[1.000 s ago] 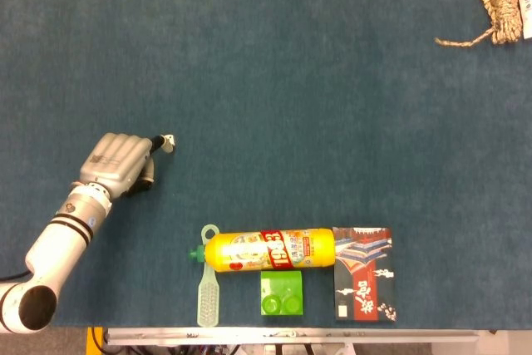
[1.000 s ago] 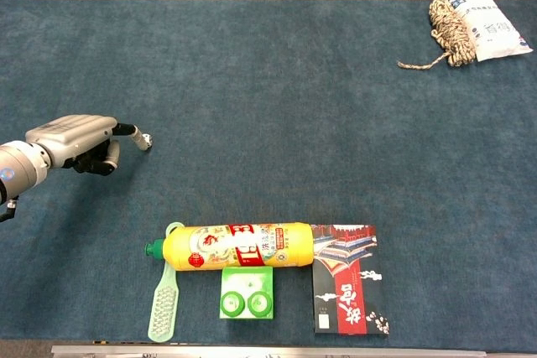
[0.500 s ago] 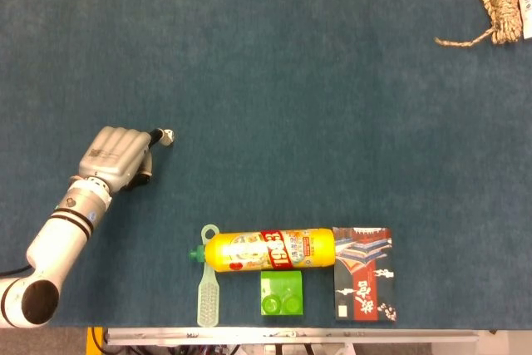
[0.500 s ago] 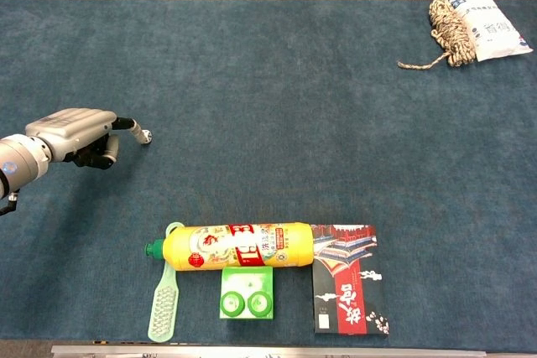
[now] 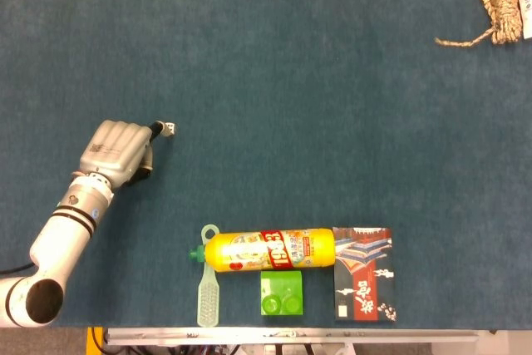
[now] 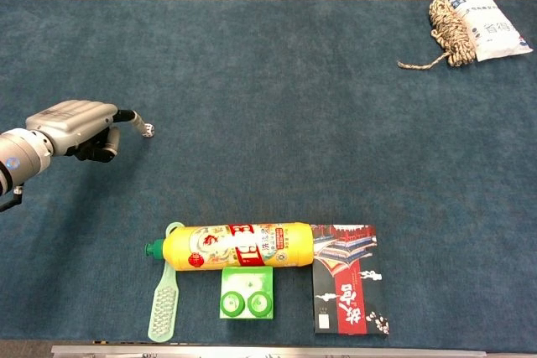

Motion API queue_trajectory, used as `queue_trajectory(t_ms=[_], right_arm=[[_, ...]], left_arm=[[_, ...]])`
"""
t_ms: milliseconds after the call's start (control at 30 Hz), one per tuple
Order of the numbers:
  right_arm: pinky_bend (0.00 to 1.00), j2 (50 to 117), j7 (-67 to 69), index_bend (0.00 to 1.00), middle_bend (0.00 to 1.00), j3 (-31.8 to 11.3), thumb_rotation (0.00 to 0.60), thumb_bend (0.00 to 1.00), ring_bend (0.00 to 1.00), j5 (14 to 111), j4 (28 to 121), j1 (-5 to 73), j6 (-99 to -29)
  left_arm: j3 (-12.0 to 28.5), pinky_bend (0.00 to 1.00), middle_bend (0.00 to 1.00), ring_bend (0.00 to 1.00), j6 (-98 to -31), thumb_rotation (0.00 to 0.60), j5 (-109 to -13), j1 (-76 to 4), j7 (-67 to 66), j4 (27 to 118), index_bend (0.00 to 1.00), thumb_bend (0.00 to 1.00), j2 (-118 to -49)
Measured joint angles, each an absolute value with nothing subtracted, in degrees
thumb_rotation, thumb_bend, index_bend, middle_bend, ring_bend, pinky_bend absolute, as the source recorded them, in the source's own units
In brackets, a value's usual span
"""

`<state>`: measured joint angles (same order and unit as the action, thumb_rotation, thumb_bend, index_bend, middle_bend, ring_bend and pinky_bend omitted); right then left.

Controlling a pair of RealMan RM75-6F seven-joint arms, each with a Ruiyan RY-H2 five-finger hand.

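Observation:
My left hand [image 5: 116, 150] hovers over the blue table cloth at the left, also seen in the chest view [image 6: 75, 123]. Its fingers are curled in with one finger stretched toward the right, and it holds nothing. The nearest things are a yellow bottle [image 5: 266, 249] lying on its side and a pale green brush [image 5: 207, 288], both well apart from the hand toward the front edge. My right hand shows in neither view.
A small green box [image 6: 247, 295] sits in front of the bottle [image 6: 231, 246], with a dark patterned book [image 6: 346, 278] to its right. A coil of rope [image 6: 449, 27] and a white bag [image 6: 487, 23] lie at the far right corner.
My left hand has drifted a little away from the front edge, toward the far side of the table, keeping the same curled pose. Nothing else has moved.

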<state>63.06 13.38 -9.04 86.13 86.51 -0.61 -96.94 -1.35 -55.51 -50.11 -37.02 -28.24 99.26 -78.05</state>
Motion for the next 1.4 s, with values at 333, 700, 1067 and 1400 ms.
queue_trajectory(t_ms=[333,700,1067,1400], right_arm=[[0.53,63.00,13.23,0.39,0.43,-9.15,0.600,0.39,0.36,86.02,86.22,-0.89,-97.31],[0.53,63.60,10.81,0.39,0.43,-9.09,0.600,0.39,0.36,85.96,86.47,-0.38,-96.45],[0.53,64.84,6.53,0.39,0.43,-8.78,0.600,0.39,0.36,86.49,86.97,0.03,-96.39],[0.53,65.49,4.40,0.39,0.43,-8.91,0.600,0.39,0.36,85.65,87.26,-0.09,-96.35]], left_arm=[[-1.99,1.00,1.00,0.92,-61.62,0.600,-54.95,-34.38,-27.75,100.51,0.20,0.88,-77.66],[-4.26,0.81,0.81,0.64,-80.74,0.600,-72.97,-24.74,-25.18,100.32,0.07,0.44,-74.84],[-4.87,0.42,0.34,0.27,-87.03,0.600,-75.13,-17.95,-25.84,103.07,0.36,0.11,-67.91],[-4.56,0.37,0.28,0.18,-92.26,0.600,-80.33,-11.92,-15.85,97.27,0.39,0.11,-64.53]])
